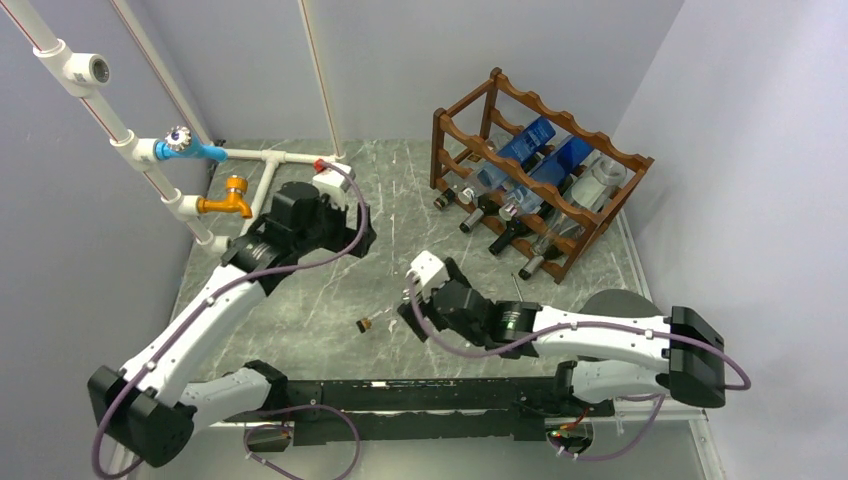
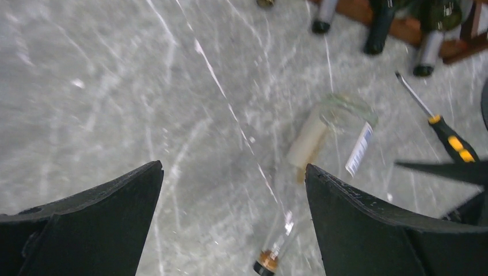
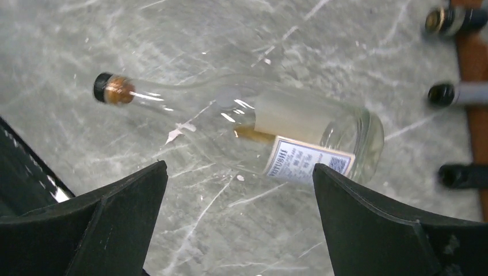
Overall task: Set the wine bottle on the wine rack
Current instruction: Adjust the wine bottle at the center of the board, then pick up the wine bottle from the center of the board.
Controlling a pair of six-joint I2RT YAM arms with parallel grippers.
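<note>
Only right wrist shows wine bottle [image 3: 247, 132] whole; left gripper [image 2: 233, 165], right gripper [image 3: 239, 165] spread wide.

bottle [image 3: 253, 132] on table [image 3: 172, 46] (rack [image 1: 437, 150] behind)

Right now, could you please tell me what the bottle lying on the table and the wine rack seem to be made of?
The wine bottle looks like clear, glossy glass: the marbled table shows through it, with sharp highlights. The wine rack is probably wood, stained dark reddish-brown; its grain is too small to confirm.
</note>
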